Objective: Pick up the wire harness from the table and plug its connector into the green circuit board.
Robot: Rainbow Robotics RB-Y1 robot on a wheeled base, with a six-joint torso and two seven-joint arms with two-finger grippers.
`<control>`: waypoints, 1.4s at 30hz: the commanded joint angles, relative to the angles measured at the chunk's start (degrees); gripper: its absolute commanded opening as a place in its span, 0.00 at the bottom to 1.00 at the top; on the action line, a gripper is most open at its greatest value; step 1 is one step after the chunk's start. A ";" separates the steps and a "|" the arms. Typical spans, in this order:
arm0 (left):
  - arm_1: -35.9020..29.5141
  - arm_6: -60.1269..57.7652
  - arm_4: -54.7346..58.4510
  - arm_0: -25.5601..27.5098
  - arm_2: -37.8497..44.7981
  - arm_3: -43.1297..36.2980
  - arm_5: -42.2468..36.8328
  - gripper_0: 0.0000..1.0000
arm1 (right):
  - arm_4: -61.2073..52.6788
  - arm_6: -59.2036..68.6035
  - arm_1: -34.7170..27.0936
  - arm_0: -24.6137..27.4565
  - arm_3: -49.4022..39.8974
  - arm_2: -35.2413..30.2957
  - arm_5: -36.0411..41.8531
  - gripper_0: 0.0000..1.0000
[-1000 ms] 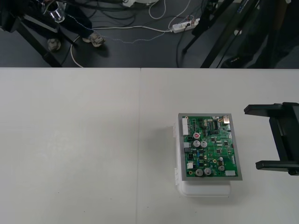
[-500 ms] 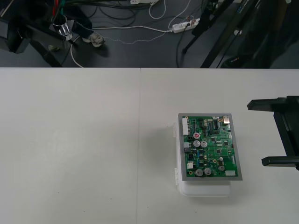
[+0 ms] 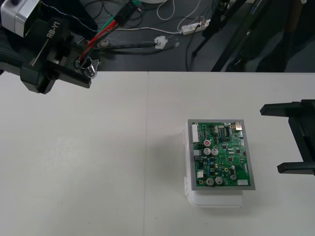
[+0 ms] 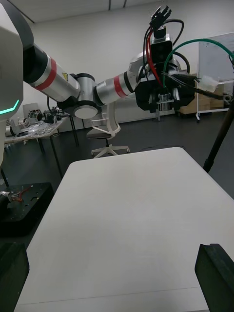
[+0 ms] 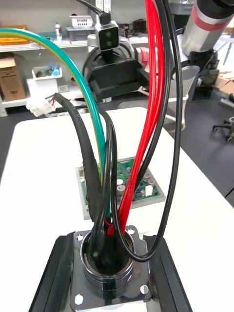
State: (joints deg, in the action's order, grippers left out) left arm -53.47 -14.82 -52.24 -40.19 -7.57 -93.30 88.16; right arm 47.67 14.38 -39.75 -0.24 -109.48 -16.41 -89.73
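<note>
Nearest, one white plastic base (image 3: pixel 216 199) carries one flat green circuit board (image 3: pixel 221 155) studded with round capacitors. Beside it, the right gripper (image 3: pixel 269 139) has its two black fingers spread wide. Above the plain light table (image 3: pixel 98 162), at its far left edge, the left gripper (image 3: pixel 82 69) pinches the one thin-wired harness (image 3: pixel 103 29) by its round metal flanged socket (image 5: pixel 109 273). Glossy red, green and black wires rise from it.

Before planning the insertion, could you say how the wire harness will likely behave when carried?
The wire harness looks springy rather than limp: its wires rise in arcs from the metal socket clamped in the left gripper. The black plug at the free end may sway when moved. The socket looks rigid and probably heaviest.
</note>
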 commanded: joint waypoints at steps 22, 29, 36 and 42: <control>19.19 -20.95 -7.79 13.03 -0.25 -15.07 1.84 0.00 | 1.29 4.16 -3.58 -3.10 -1.79 3.32 -0.27 1.00; 21.48 -22.00 -9.46 14.79 -4.30 -14.99 1.84 0.00 | -0.47 5.39 -3.67 -6.09 -1.96 5.78 -0.27 1.00; 22.88 -23.15 -10.25 16.72 -8.43 -14.99 1.84 0.00 | -3.55 9.17 -3.76 -10.92 -1.96 8.06 -0.27 1.00; 23.32 -24.03 -10.25 18.13 -10.80 -14.99 1.84 0.00 | -4.42 14.53 -3.76 -14.26 -1.96 8.50 -0.27 1.00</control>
State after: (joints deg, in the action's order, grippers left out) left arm -31.49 -36.75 -62.35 -23.45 -16.58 -106.42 88.32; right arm 44.45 27.52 -41.42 -11.14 -109.67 -8.95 -89.73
